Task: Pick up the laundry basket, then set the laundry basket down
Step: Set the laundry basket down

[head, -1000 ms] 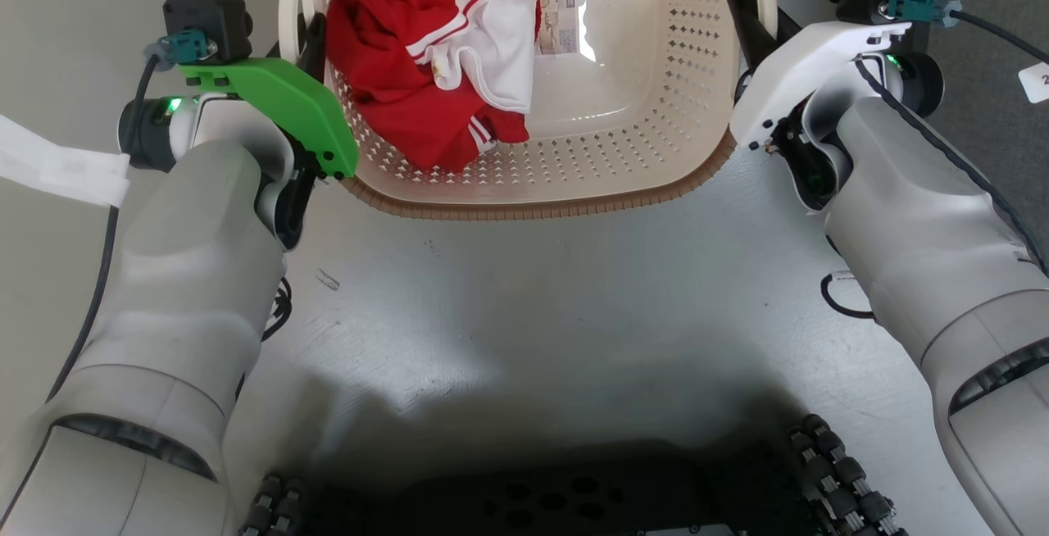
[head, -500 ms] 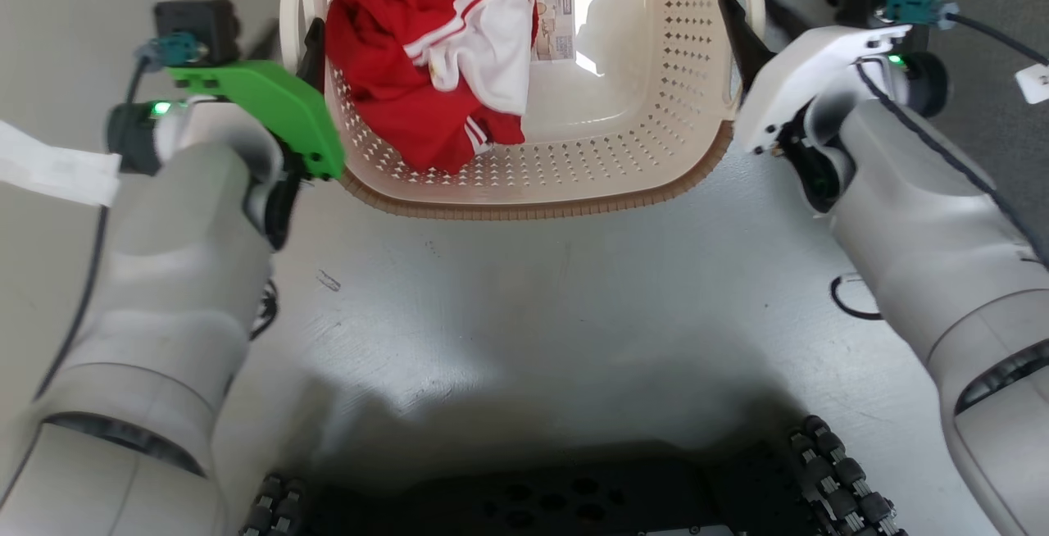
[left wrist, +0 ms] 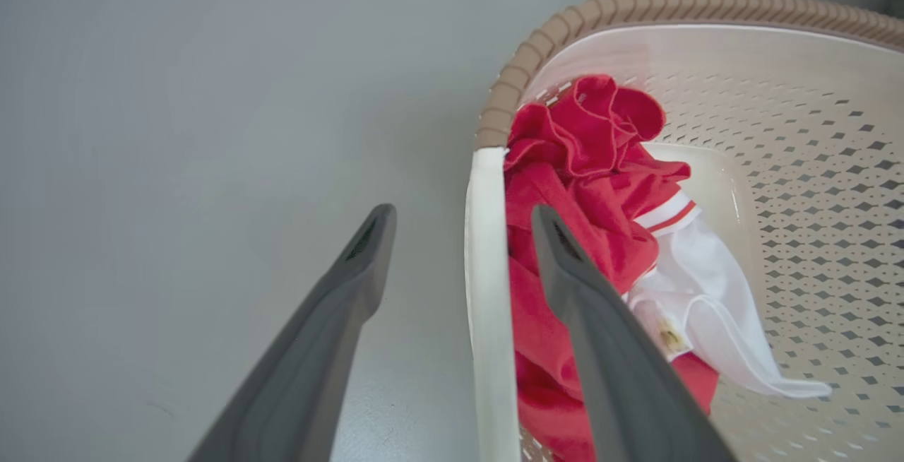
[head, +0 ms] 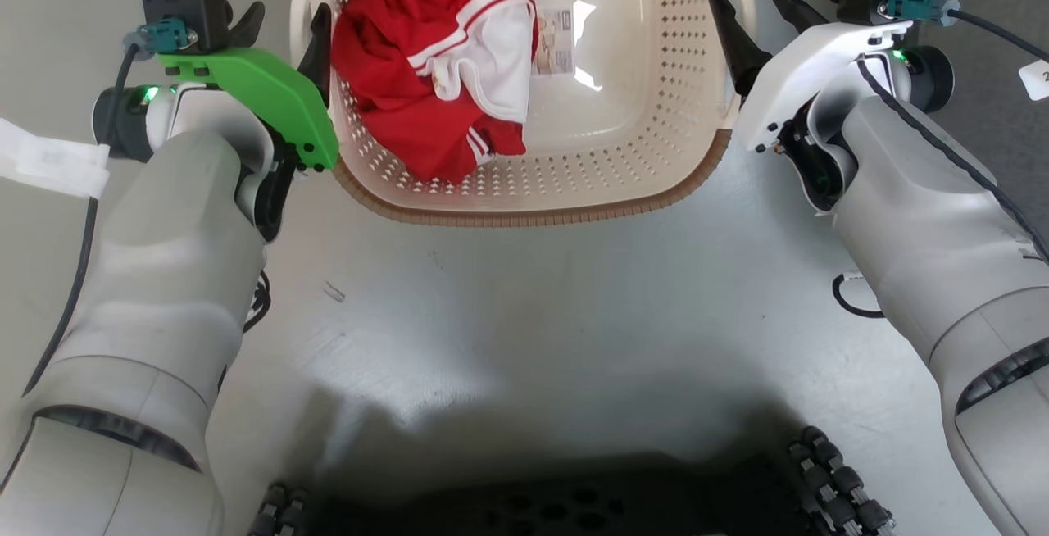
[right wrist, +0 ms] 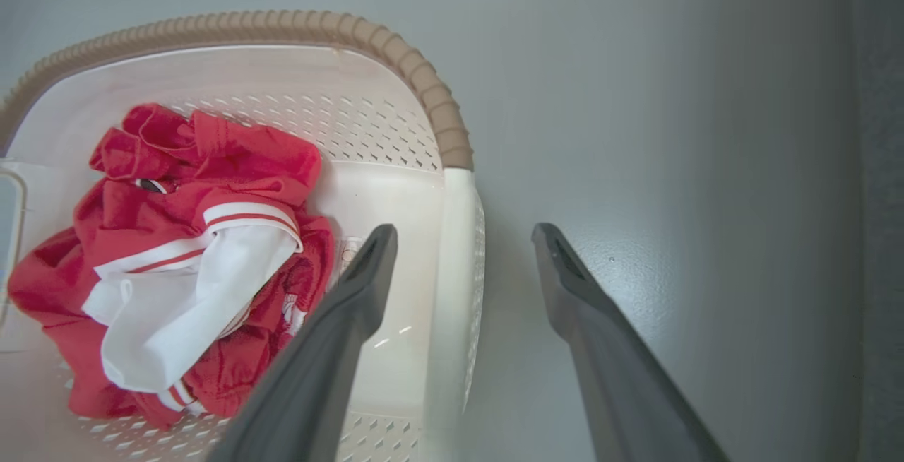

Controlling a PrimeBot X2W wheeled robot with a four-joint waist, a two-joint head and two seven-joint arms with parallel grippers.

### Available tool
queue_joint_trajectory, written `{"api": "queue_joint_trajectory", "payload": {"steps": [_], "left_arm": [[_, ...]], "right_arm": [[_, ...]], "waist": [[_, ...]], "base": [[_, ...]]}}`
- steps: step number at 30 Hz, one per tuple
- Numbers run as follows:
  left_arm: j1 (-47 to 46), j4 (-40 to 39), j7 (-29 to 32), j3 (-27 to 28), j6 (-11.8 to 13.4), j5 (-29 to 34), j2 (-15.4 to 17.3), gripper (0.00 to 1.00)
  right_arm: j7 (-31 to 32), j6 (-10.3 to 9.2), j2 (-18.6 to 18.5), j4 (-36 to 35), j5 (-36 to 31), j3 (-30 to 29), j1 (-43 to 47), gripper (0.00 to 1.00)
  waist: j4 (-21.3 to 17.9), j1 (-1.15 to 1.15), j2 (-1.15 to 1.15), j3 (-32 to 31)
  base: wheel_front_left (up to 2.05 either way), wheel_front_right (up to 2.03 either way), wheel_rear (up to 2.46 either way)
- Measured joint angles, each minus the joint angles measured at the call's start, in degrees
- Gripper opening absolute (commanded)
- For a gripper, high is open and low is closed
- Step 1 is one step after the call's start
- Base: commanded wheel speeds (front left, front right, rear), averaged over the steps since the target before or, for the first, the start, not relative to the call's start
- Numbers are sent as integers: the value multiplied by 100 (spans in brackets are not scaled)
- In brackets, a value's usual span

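Note:
The laundry basket rests on the grey floor in front of me, cream with perforated walls and a brown rim. Red and white clothes lie in its left half, and a paper label shows on its bottom. My left gripper is open, one finger outside and one inside the white left handle, not pinching it. On the other side my right gripper is also open, its fingers straddling the white right handle with gaps on both sides.
My dark wheeled base lies along the bottom of the head view. A white paper strip is attached to my left arm's cable. A black cable loop sits under my right forearm, beside a darker floor strip.
Both grippers were closed on the basket's handles a second ago; now their fingers have spread and let go. The basket has shifted slightly in the head view.

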Motion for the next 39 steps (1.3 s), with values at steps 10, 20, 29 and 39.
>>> {"api": "queue_joint_trajectory", "payload": {"steps": [10, 20, 29, 39], "left_arm": [[391, 158, -70, -69, 1, 114, -5, 100], [814, 81, -103, -113, 82, 297, 24, 100], [1143, -559, -118, 189, 380, 374, 224, 100], [1770, -1339, -119, 522, 715, 713, 431, 100]], "right_arm": [[-32, 0, -77, -231, -2, -29, 244, 100], [-32, 0, -109, -459, -54, -231, 775, 100], [-33, -20, -142, -801, -92, -543, 1234, 100], [-33, -242, -224, -1382, -414, -842, 1774, 100]], "waist": [[-16, 0, 0, -557], [-73, 0, 0, -1474], [-126, 0, 0, -2204], [-185, 0, 0, -3015]], "base": [[0, 0, 0], [0, 0, 0], [0, 0, 0], [0, 0, 0]]}}
